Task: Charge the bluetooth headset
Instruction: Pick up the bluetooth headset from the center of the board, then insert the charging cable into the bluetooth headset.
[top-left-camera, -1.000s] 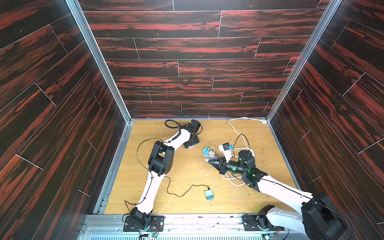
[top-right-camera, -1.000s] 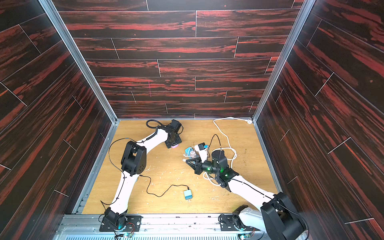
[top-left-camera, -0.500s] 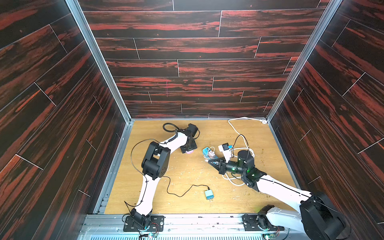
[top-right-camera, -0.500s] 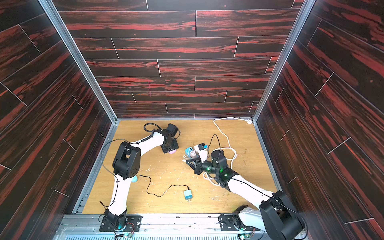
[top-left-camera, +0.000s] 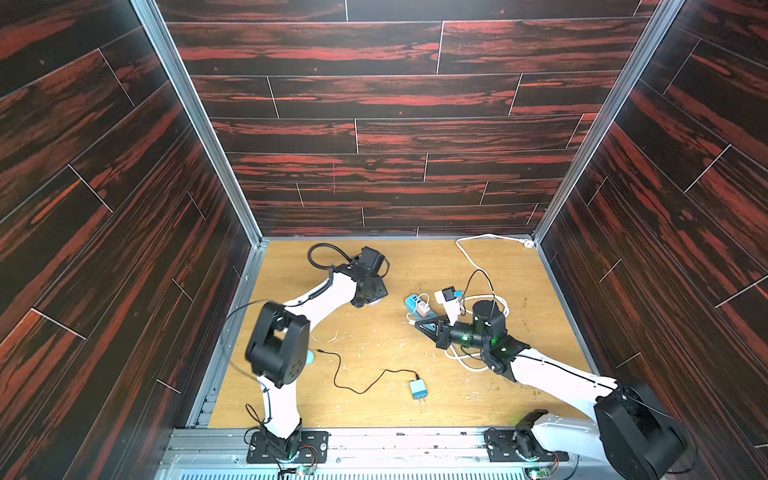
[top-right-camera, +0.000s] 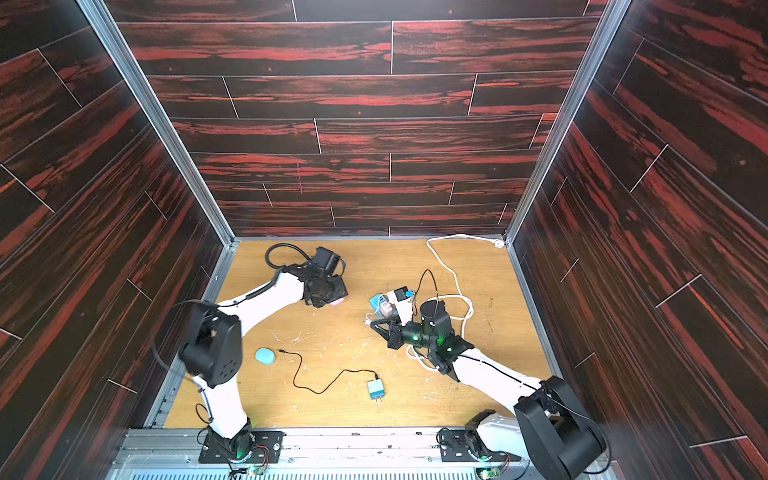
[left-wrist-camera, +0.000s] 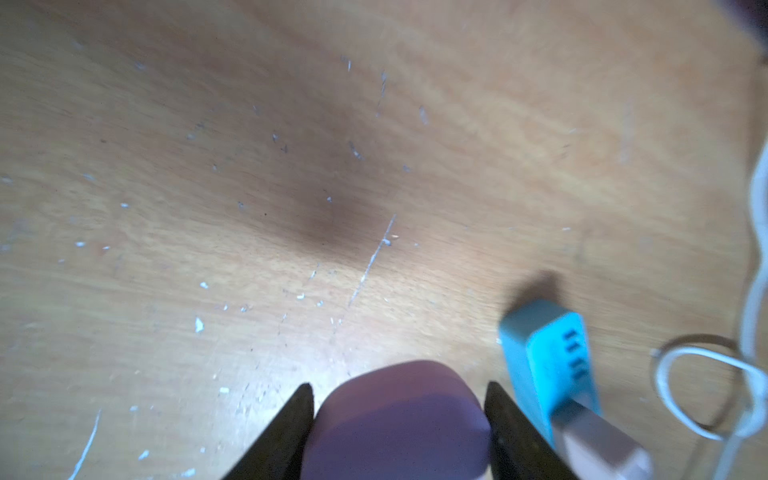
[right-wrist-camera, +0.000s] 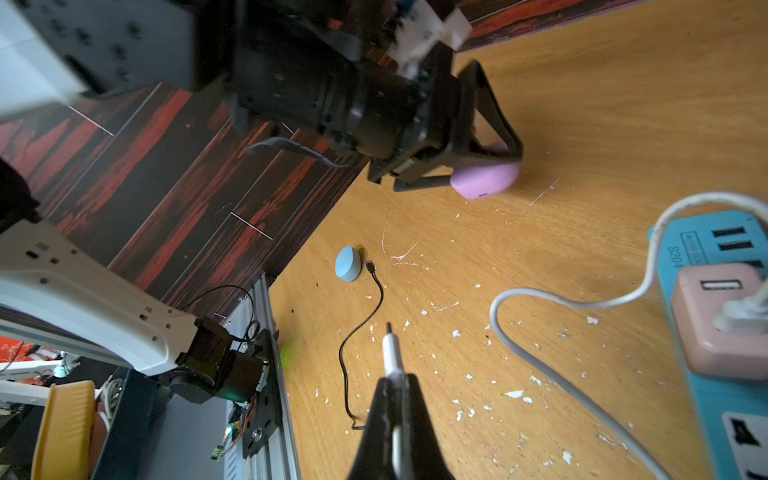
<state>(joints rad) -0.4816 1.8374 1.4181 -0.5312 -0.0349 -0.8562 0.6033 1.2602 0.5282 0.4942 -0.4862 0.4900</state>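
**Your left gripper (left-wrist-camera: 399, 387) grips the pink headset case (right-wrist-camera: 486, 180); your right gripper (right-wrist-camera: 395, 380) pinches a white plug (right-wrist-camera: 392, 349).**

You have two little cases here, both shut, so you cannot see inside them. The blue case (top-right-camera: 265, 356) lies on the table (top-left-camera: 415, 266) by your left arm's elbow, near the tip of a black cable (top-left-camera: 361, 391) that runs to a blue charger (top-left-camera: 417, 390). The pink one is held up off the table, squeezed between the left fingers. To the right lies a blue power strip (right-wrist-camera: 706, 245) with a pink charger block (right-wrist-camera: 715, 316) plugged in. Since a second ago, your left elbow has swung out to the left and the pink case has come a little nearer. Your right arm has not moved. The pink case is smooth and round, with a tiny dark mark low on its side.
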